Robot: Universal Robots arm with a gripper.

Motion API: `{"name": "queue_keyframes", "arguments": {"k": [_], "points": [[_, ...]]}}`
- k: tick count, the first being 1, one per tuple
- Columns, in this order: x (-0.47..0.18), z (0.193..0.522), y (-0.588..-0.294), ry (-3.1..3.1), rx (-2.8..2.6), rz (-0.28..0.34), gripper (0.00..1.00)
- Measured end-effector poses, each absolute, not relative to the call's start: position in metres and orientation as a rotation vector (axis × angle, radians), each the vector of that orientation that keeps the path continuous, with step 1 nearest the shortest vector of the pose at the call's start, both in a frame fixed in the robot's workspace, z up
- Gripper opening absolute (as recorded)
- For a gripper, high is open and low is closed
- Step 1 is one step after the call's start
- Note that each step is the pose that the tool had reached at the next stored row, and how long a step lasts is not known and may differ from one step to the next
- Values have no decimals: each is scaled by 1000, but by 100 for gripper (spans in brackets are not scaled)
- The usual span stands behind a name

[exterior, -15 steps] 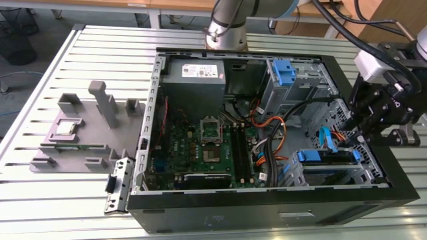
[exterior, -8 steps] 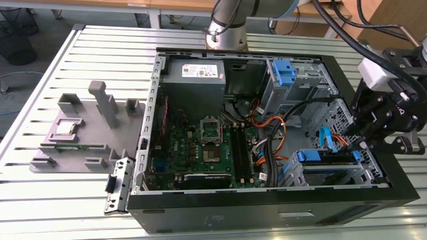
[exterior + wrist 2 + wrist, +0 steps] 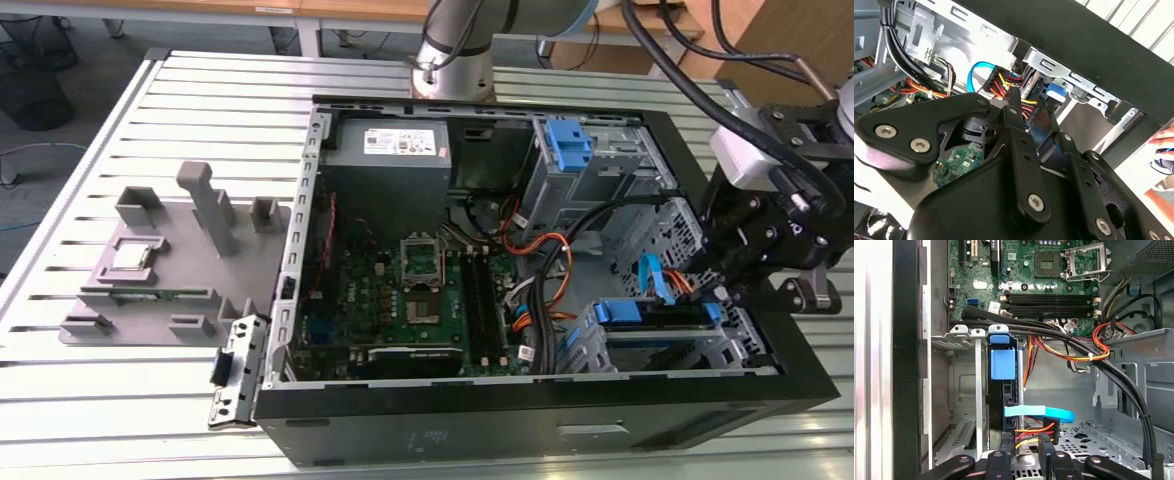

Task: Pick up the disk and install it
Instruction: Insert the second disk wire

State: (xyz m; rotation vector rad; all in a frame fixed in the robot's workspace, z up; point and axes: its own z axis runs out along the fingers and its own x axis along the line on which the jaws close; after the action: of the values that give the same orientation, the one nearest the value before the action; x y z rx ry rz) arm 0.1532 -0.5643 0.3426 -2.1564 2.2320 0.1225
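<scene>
Installation of the disk, late stage. In the first wrist view the disk stands edge-on in its blue carrier inside the drive bay at the front corner of the case, beside the bay's metal wall. The carrier's tab faces the motherboard. In the exterior view the same blue frame lies in the lower bay at the view's right, level with the bay rails.

The gripper hangs just over the disk's cabled end, at the case's edge. It is part open, but whether it holds anything cannot be told, because its own linkage hides the tips. A blue data cable and a bundle of red, yellow and black power leads run to that end of the disk, very near the gripper (contact cannot be confirmed). A thick black cable bundle crosses above the bay.

Judged from this layout, the pick-up is done and the disk is already in its slot. The step in hand is the final seating, or work at the connectors. Any move here calls for a short, straight motion along the bay's axis, kept clear of the leads and the black bundle so that neither is snagged.
</scene>
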Motion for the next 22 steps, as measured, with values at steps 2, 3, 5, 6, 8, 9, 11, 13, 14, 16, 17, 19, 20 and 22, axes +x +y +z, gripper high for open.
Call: {"name": "queue_keyframes", "arguments": {"k": [2,3,5,6,8,9,11,13,14,16,17,19,20,22], "points": [[151,342,-565,2231,-2156,123,35],[150,341,-566,2230,-2154,126,35],[150,341,-566,2228,-2153,128,35],[150,340,-566,2227,-2152,130,35],[150,340,-566,2226,-2151,133,35],[150,340,-566,2225,-2150,135,35],[149,339,-566,2223,-2149,138,35],[149,338,-566,2222,-2147,141,35],[149,338,-566,2221,-2147,142,35],[149,337,-567,2220,-2146,144,35],[149,337,-567,2220,-2145,145,35],[149,336,-567,2218,-2144,148,35],[149,336,-567,2217,-2143,150,35],[149,335,-567,2216,-2142,153,35]]}}
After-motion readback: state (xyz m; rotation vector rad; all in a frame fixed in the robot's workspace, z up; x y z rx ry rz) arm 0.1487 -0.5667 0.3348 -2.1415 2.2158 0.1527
